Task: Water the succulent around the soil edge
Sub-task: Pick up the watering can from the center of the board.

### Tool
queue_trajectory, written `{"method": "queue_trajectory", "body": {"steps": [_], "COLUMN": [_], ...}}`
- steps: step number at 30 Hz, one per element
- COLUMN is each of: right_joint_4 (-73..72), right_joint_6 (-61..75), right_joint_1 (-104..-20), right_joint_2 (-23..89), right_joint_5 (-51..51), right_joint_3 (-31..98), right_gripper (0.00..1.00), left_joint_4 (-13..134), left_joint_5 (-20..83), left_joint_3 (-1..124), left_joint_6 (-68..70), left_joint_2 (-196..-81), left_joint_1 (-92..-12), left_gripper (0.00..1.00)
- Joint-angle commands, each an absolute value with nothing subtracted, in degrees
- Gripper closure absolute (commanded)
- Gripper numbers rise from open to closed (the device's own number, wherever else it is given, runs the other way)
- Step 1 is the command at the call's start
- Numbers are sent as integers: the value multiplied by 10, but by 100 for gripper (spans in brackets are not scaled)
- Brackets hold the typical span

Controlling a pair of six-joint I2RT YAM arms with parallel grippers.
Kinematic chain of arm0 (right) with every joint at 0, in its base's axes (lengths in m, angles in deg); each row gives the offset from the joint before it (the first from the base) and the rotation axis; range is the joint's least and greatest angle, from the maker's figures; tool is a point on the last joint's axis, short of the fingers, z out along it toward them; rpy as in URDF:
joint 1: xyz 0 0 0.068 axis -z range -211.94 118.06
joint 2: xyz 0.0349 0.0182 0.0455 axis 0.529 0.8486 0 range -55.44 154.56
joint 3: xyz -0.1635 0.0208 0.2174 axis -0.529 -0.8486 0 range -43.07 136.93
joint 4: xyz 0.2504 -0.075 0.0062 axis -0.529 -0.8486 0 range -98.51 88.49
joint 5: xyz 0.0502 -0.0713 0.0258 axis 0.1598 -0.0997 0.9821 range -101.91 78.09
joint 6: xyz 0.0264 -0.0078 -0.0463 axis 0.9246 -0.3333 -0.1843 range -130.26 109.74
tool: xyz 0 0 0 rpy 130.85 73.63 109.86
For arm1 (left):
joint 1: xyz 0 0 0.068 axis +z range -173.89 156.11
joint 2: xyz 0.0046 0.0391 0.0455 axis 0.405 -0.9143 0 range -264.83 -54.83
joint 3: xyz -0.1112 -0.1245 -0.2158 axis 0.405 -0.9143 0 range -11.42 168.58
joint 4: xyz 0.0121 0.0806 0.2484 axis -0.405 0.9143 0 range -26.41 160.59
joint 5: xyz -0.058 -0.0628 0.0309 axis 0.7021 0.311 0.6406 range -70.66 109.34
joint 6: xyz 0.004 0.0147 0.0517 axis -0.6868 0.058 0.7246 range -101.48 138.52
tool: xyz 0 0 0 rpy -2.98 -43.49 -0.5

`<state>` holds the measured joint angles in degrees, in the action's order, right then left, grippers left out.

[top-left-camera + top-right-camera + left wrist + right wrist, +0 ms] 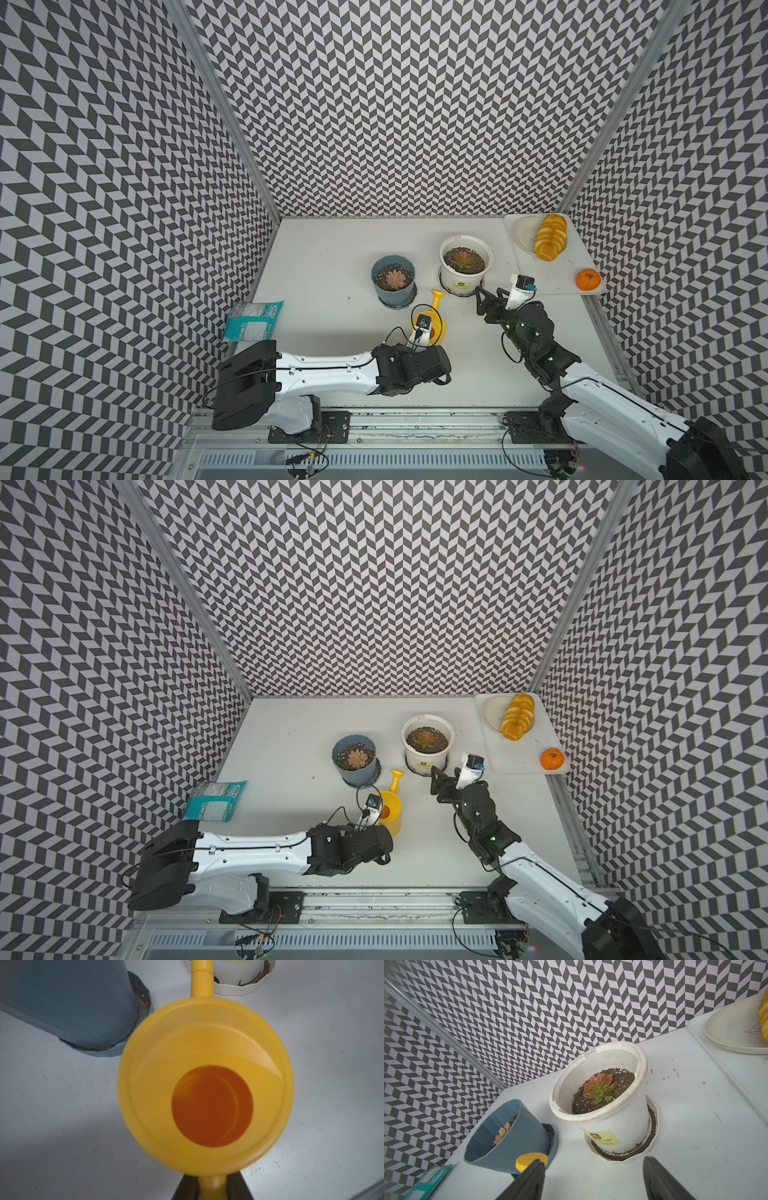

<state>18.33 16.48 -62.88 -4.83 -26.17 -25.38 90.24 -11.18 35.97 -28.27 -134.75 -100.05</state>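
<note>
The left gripper (212, 1188) has its dark jaws closed narrow on the handle (212, 1181) of the yellow plastic watering can (207, 1047). The handle sits squarely between them, and the can's round body, with its open filling hole, stands upright just ahead of the fingertips. Whether its base is clear of the white tabletop (62, 1126) cannot be told. Beyond the body the long spout (202, 978) runs straight away from the jaws, aimed at the gap between two pots. The blue-grey faceted plastic pot (72, 1001) lies ahead to one side and holds a pink rosette succulent (392, 277). The round white plastic pot (459, 284) lies ahead on the other side and holds a red-and-green succulent (599, 1088). The right gripper (591, 1160) hangs with jaws spread wide and nothing between them, the white pot's saucer (652, 1142) just ahead of its tips. The step in hand looks like the grasp itself, with no pouring begun — and which plant is meant cannot be told. The next move likely calls for lifting the can level, bringing the spout's perforated rose (532, 1160) over a pot's rim and tilting gently, so water lands on the outer ring of soil — not on the leaves.
</note>
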Motion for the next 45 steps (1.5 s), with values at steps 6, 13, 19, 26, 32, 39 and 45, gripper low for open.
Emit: {"method": "queue_trajectory", "body": {"steps": [6,13,19,26,32,39,45], "right_joint_4": [222,221,221,220,219,220,237], "right_joint_6": [159,158,157,156,153,142,130], "right_joint_1": [-627,-627,-626,-627,-626,-627,-627], "right_joint_2": [-48,-48,-49,-51,-57,-64,-81], "right_joint_5": [-260,-260,-260,-259,-259,-248,-226], "right_joint_3": [-243,-243,-243,-242,-243,-244,-255], "right_gripper": [22,22,22,23,23,23,23], "left_joint_4": [897,897,882,893,906,941,1062], "left_joint_5": [-110,-102,-90,-107,-100,-68,-36], "left_joint_3": [350,358,353,355,352,341,395], "left_joint_6": [-236,-246,-258,-254,-236,-211,-198], "left_joint_2": [-1323,-1343,-1357,-1342,-1311,-1192,-1129], "left_joint_1": [-988,-987,-987,-985,-984,-983,-983], "left_gripper": [50,59,66,84,100,100,100]}}
